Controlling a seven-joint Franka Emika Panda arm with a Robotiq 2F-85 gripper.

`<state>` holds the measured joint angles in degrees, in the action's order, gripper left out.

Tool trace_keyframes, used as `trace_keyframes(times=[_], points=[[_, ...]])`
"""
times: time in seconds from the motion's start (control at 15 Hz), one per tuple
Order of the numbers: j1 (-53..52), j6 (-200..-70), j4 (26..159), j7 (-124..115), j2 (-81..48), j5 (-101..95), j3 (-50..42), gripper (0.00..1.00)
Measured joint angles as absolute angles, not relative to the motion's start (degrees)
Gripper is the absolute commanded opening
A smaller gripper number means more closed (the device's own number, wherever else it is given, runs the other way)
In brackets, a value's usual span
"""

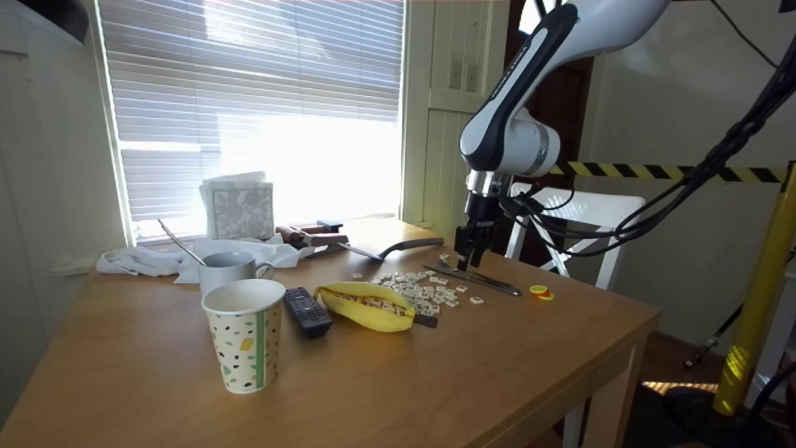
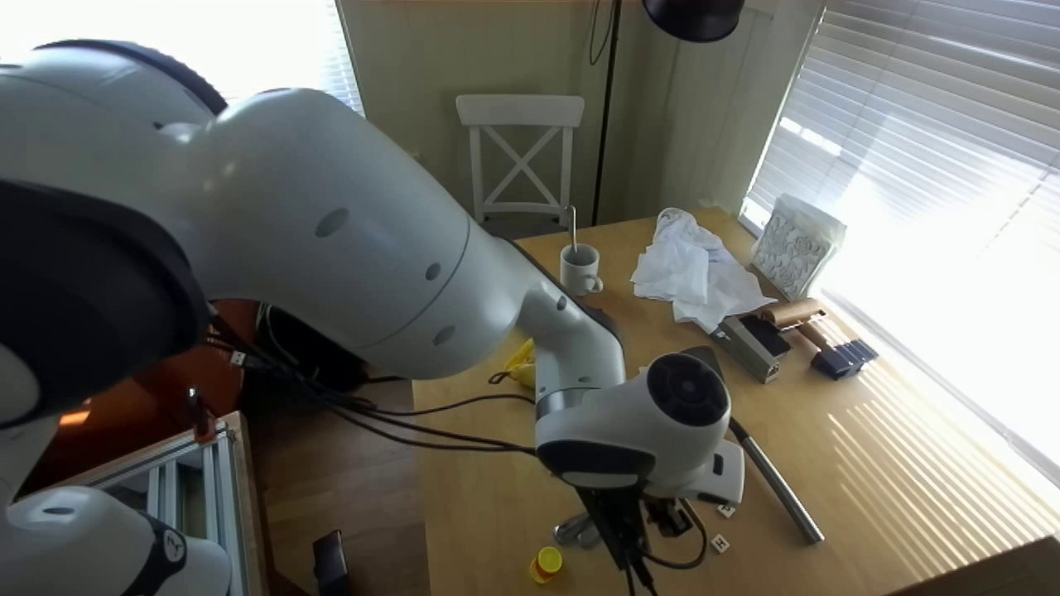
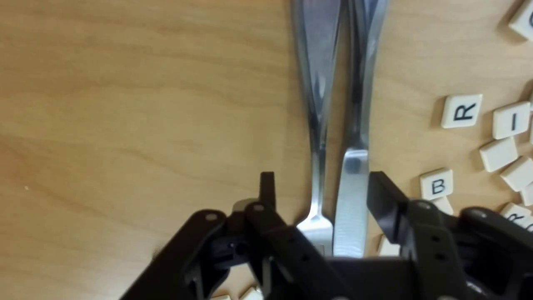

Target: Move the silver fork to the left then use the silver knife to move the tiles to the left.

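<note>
While the gripper point(image 3: 321, 186) hung low over the table point(image 1: 373, 386), its jaws were spread, with the silver fork point(image 3: 318, 125) and silver knife point(image 3: 359, 131) side by side between them. Wrist view had the knife right up by one jaw, some daylight between the fork and the other, and the tiles point(image 3: 499, 154) scattered past the knife.

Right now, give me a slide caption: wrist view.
Open gripper framing fork and knife side by side, tiles mostly at right.
</note>
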<state>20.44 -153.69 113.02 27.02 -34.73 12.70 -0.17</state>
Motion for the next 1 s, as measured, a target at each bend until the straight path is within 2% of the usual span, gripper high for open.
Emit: trace_keyframes(times=[0.27, 0.4, 0.53, 0.73, 0.93, 1.0], points=[[20.49, -154.81, 112.31, 26.44, -35.8, 12.67, -0.16, 0.62], [20.49, -155.65, 112.19, 26.39, -36.23, 12.67, -0.11, 0.59], [20.51, -157.05, 112.18, 26.21, -36.67, 12.67, -0.03, 0.47], [20.52, -158.43, 112.14, 25.7, -37.05, 12.67, -0.02, 0.18], [20.59, -159.22, 111.94, 25.11, -37.05, 12.67, 0.0, 0.01], [20.64, -159.33, 111.92, 25.07, -37.06, 12.67, 0.01, 0.0]])
